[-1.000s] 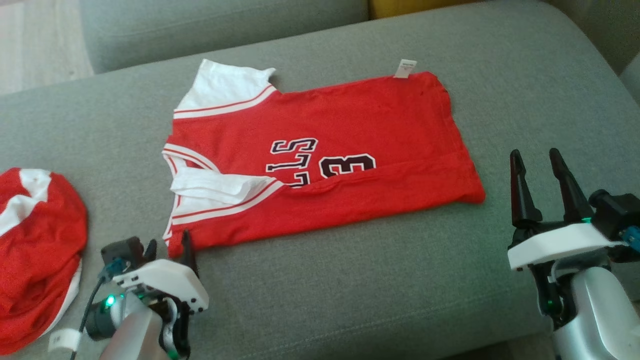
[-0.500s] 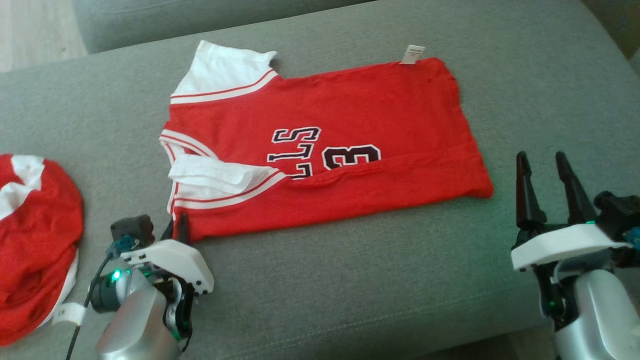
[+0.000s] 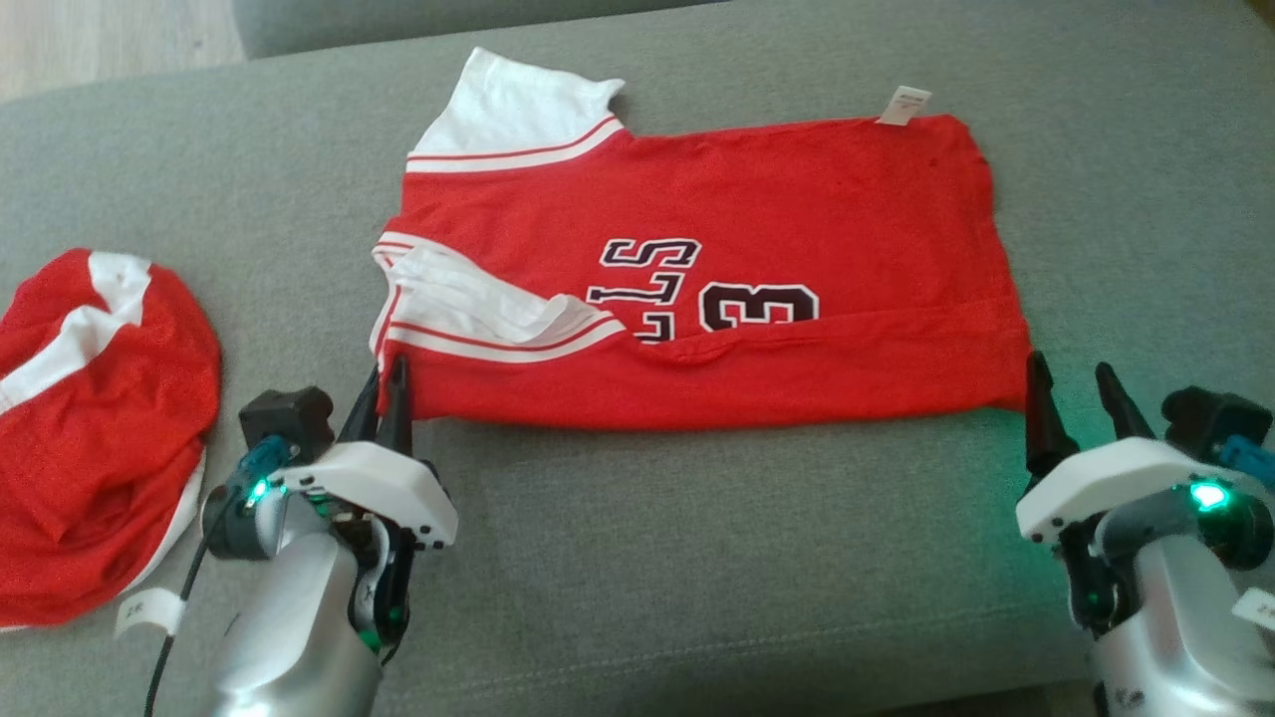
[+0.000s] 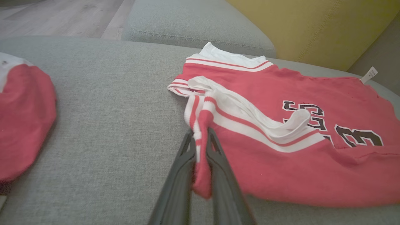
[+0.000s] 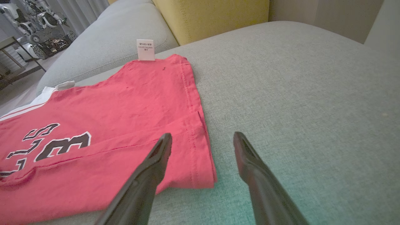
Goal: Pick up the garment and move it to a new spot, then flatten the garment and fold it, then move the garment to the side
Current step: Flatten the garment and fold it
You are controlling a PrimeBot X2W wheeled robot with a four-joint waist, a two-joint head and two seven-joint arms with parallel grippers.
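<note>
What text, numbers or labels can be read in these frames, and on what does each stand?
"LLS": black letters on the red jersey, sideways in the head view, partly folded under.
"3": black number beside them; a neighbouring digit is half hidden.
White tag on the jersey's edge: print too small to read.
Paper tag on the left arm's cable: blurred.

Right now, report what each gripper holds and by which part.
The left gripper is shut on the red jersey, pinching its near corner at the striped sleeve end. The right gripper is open and holds nothing.
</note>
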